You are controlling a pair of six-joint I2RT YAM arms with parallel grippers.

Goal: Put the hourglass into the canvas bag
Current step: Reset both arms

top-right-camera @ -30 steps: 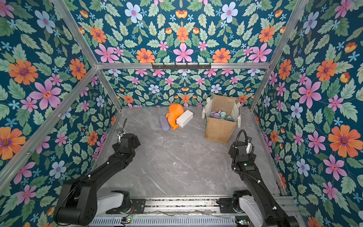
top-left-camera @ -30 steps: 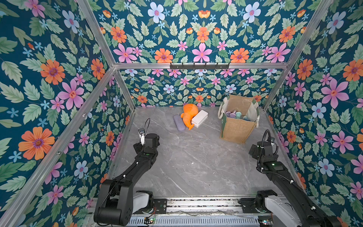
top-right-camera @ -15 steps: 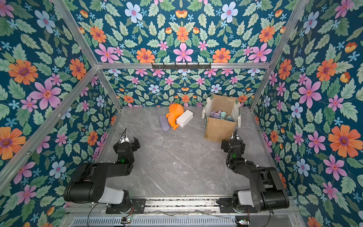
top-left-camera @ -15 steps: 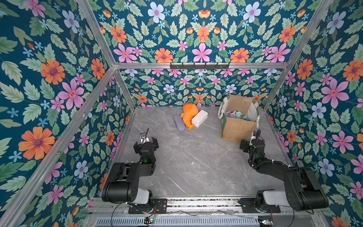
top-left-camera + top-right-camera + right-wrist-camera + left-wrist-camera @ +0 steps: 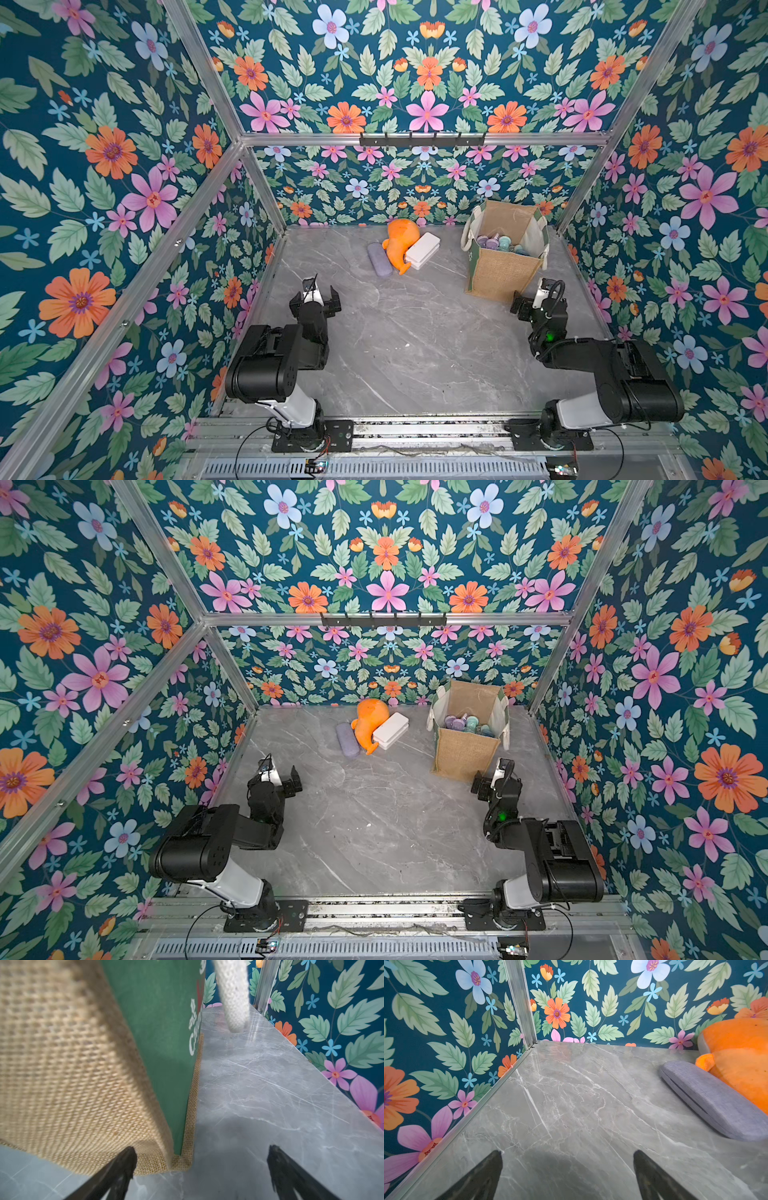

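Note:
The canvas bag (image 5: pixel 500 272) (image 5: pixel 462 752) stands open at the back right of the table, tan jute with a green side panel (image 5: pixel 158 1043) and a cream handle (image 5: pixel 232 995). Several hourglasses (image 5: pixel 498 243) (image 5: pixel 463 723) with purple and teal ends lie inside it. My right gripper (image 5: pixel 525 305) (image 5: pixel 484 785) (image 5: pixel 202 1150) is open and low, just before the bag's near right corner, and holds nothing. My left gripper (image 5: pixel 316 297) (image 5: pixel 277 777) (image 5: pixel 568 1155) is open over bare table at the left, empty.
An orange plush toy (image 5: pixel 401 245) (image 5: pixel 741 1059), a grey-purple glasses case (image 5: pixel 379 259) (image 5: pixel 714 1101) and a white box (image 5: pixel 422 250) lie together at the back middle. Flowered walls close in the marble table (image 5: pixel 415 340) on three sides.
Both arms have folded up over their bases. The right gripper has come in close to the bag's near corner. Both grippers stayed open.

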